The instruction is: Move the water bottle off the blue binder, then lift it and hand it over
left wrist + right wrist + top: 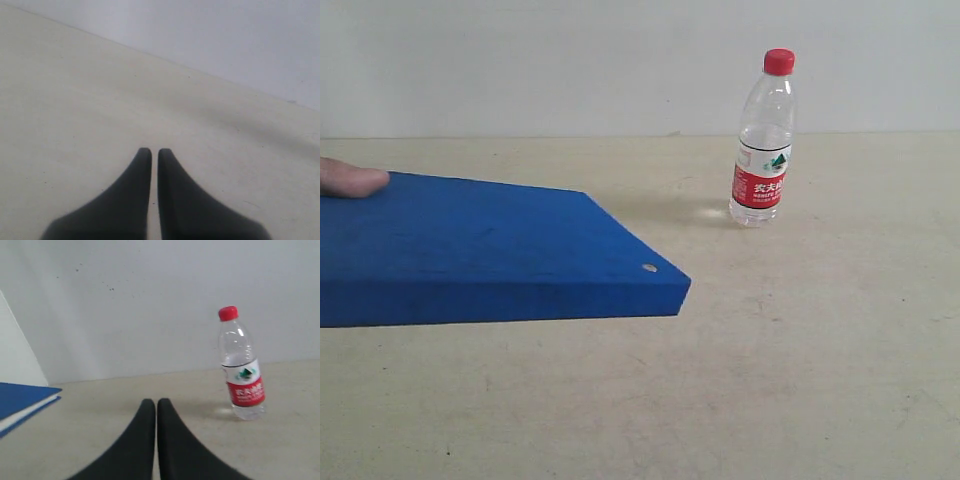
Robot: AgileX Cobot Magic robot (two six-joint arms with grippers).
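The small clear plastic water bottle (761, 140) with a red cap is seen standing upright on the beige surface (800, 350), well apart from the flat bright-blue binder (470, 250), so the first step is judged done. Lifting and handover are also done. The left end effector (154, 151) and the right end effector (156, 401) are clenched, with nothing grasped.
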